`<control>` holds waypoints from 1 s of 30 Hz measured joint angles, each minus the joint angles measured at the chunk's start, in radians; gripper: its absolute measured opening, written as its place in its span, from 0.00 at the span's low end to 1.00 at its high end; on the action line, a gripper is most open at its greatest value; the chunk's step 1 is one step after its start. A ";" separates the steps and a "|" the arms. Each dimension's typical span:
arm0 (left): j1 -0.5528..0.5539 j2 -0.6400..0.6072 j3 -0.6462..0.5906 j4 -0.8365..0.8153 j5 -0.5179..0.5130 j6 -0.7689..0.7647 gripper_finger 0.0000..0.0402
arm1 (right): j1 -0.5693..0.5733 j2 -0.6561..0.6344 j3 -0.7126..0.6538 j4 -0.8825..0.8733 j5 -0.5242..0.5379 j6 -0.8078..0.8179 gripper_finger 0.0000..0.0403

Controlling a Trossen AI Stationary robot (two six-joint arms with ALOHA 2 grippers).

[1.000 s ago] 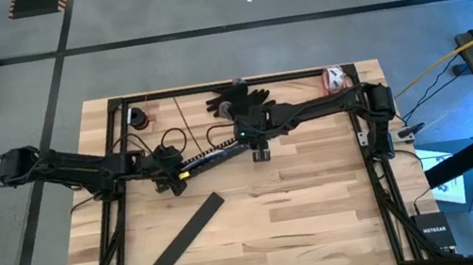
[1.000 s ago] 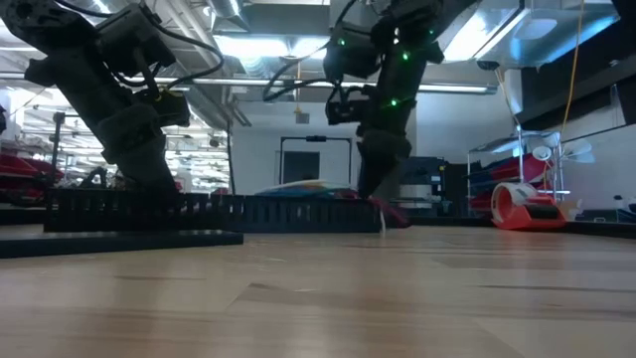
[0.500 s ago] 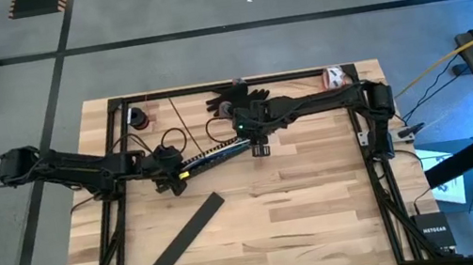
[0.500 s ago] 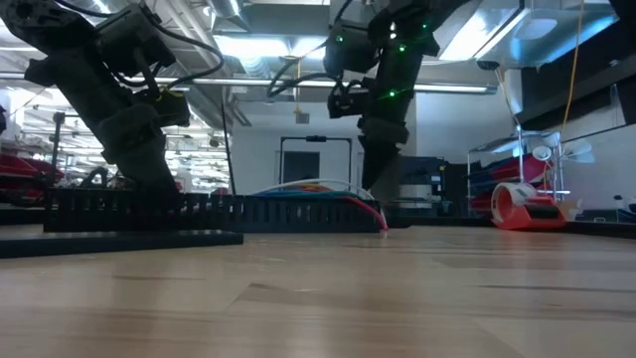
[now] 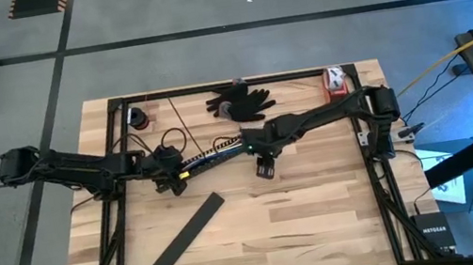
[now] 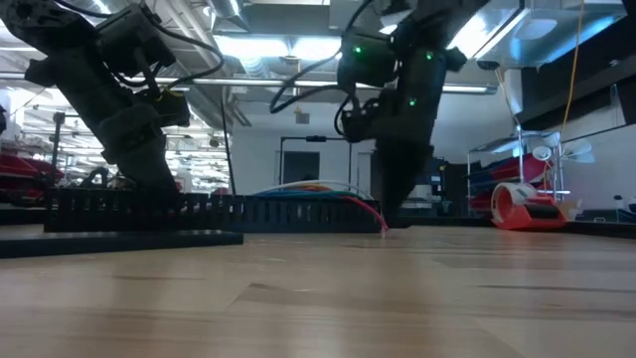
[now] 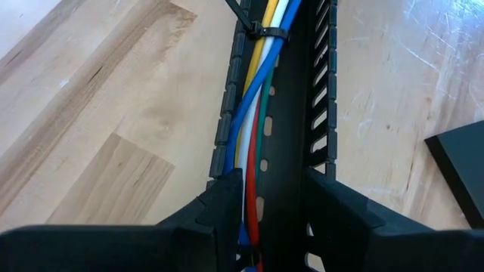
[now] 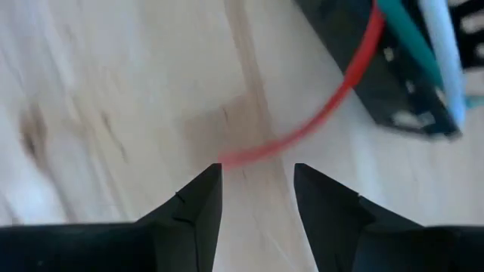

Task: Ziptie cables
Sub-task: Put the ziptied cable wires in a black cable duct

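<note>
The cables (image 7: pixel 257 83) lie in the channel of a long black comb-slotted bar (image 7: pixel 321 98) near the middle of the bench (image 5: pixel 315 206): yellow, white, blue, green and red strands running side by side. In the left wrist view 1 ziptie (image 7: pixel 265 32) already cinches them together, its thin dark tail sticking out to the side. At the bar's other end the red wire (image 8: pixel 318 125) curls out past the end of the bar and touches the wood.

The left pincer (image 7: pixel 265 208) straddles the bar, 1 finger (image 7: pixel 219 211) on each side wall, and appears to be pinching it to hold it steady; the cables pass between the fingers. In the high view this pincer (image 5: pixel 170 173) sits at the bar's left end.

The right pincer (image 8: pixel 257 196) is spread and holds nothing. It hovers over bare wood just beside the tip of the red wire, off the bar's right end; in the high view it (image 5: pixel 263 164) stands below that end.

Judging from this, the task is partly done: 1 tie is on and looks tight. Whether more ties are wanted cannot be told. The loose ends at the right, especially the red 1, are not bundled.

Around these, a flat black strip (image 5: pixel 178 244) lies near the front, and a black glove (image 5: pixel 239 101) and a red-and-white roll (image 5: pixel 334 79) lie at the back edge.
</note>
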 joint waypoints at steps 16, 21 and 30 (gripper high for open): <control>0.000 0.001 -0.001 0.029 0.001 0.010 0.33 | 0.001 -0.004 -0.111 0.211 0.210 0.162 0.03; 0.000 0.001 -0.001 0.029 0.001 0.027 0.33 | 0.001 -0.071 -0.067 0.100 0.289 0.044 0.04; 0.000 0.001 0.000 0.029 0.003 0.027 0.33 | -0.049 -0.030 -0.079 0.105 0.358 -0.317 0.02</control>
